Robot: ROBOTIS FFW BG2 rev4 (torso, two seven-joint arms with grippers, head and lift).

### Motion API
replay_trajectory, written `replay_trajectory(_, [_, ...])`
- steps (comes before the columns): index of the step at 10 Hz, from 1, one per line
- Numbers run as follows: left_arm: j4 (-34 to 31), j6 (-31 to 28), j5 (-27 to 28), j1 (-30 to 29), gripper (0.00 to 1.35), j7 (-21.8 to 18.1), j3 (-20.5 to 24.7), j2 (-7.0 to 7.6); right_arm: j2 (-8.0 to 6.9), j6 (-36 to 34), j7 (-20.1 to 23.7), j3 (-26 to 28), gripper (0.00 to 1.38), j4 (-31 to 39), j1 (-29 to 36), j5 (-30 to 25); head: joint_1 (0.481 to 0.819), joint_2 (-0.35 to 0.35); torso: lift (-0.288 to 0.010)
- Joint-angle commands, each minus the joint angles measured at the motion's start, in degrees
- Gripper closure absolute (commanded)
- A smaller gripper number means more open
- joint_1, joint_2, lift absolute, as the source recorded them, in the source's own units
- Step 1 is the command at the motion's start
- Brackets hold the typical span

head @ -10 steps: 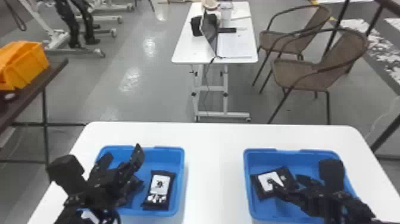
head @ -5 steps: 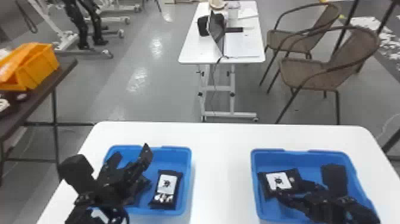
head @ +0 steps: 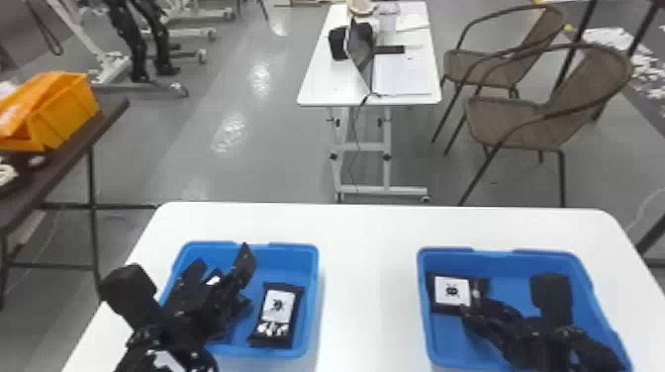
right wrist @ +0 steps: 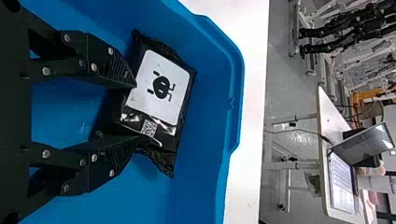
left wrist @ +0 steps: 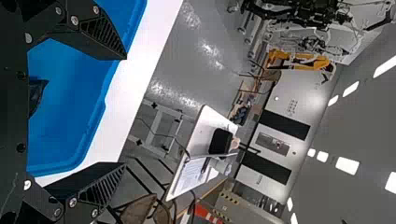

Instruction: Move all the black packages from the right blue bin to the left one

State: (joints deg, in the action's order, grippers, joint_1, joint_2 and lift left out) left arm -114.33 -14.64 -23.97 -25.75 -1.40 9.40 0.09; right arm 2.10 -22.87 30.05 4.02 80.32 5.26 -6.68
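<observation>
White surface [head: 366, 277], far edge beyond both bins, carries a left blue bin [head: 315, 297] and a right blue bin [head: 509, 277]; a wide strip of surface separates them.

Right bin: one black package [head: 451, 292] with a white label lies face up in the far left part, just beside the left wall. The right gripper [head: 469, 307] is at the package. Its jaws are part open, tips over the package; whether they press on it I cannot tell. Blue floor shows beyond and to the right of the package.

Left bin: a labelled black package [head: 275, 316] lies along the right wall, a narrow band of floor between them. A partly hidden dark package [left wrist: 36, 97] lies near the left gripper [head: 223, 261]. The left gripper's jaws stand wide open, nothing held between the tips, over the left part of the bin.

Surroundings: an orange crate [head: 64, 111] sits near the edge of a dark side table [head: 74, 158]. Grey floor [head: 237, 148] separates that from a white desk [head: 326, 81] bearing a laptop [head: 360, 49], with two brown chairs [head: 524, 121] to its right.
</observation>
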Motion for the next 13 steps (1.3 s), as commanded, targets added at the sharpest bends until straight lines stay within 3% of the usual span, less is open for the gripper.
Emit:
replay_trajectory(1, [0.2,0.4,-0.3,-0.3,0.23,0.0,0.0,-0.24,-0.17,-0.1,-0.2,0.1,1.11,4.1,1.9,1.6,0.695,0.120,-0.040])
replay_trajectory(7, [0.8,1.3,-0.6,-0.3,0.23,0.0,-0.3,0.00,-0.52,-0.1,-0.5,-0.1,1.16,7.2,2.5,6.3,0.695,0.132,-0.040])
replay_trajectory(11, [0.7,1.8,-1.1,-0.3,0.23,0.0,-0.4,0.00,0.98,-9.1,-0.3,1.0,1.16,24.3,8.6,13.9,0.695,0.145,-0.040])
replay_trajectory(13, [0.7,1.7,-1.2,-0.2,0.23,0.0,-0.4,0.09,2.73,-13.4,-0.3,2.1,1.16,31.3,9.2,15.4,0.695,0.140,-0.040])
